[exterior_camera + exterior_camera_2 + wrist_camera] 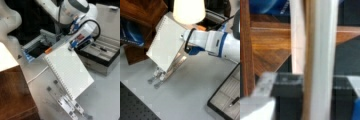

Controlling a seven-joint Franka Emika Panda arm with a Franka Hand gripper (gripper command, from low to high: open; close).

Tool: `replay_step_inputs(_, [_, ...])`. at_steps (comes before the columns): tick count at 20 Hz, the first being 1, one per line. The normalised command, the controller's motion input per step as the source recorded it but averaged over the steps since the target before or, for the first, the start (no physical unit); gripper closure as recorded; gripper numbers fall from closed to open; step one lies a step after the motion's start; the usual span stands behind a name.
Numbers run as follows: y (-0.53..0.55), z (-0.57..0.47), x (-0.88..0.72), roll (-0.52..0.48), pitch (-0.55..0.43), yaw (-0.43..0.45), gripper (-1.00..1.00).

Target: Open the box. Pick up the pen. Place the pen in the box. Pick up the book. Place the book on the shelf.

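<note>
Grey box (103,56) stood open just behind gripper (70,47), black pen (100,49) lying in a compartment. Clamped spiral-bound book (68,71) by its edge, raised and tilted, between box and wooden shelf (13,92).

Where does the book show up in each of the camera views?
Front view: book fills the centre, held tilted by the gripper at its top edge.
Front view: book upper left, beside the shelf.
Wrist view: book's edge, a pale vertical band.
Shared landmark: the brown shelf.
</note>
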Motion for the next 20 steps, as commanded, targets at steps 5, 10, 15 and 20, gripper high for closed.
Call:
replay_step_inputs(5, [0.09, 0.24, 0.03, 0.040, 0.105, -0.305, 1.00])
replay_step_inputs(10, [0.11, 0.29, 0.02, 0.036, 0.136, -0.320, 1.00])
replay_step_inputs(15, [0.13, 0.35, 0.00, 0.038, 0.133, -0.309, 1.00])
replay_step_inputs(20, [0.09, 0.40, -0.06, 0.075, 0.133, -0.272, 1.00])
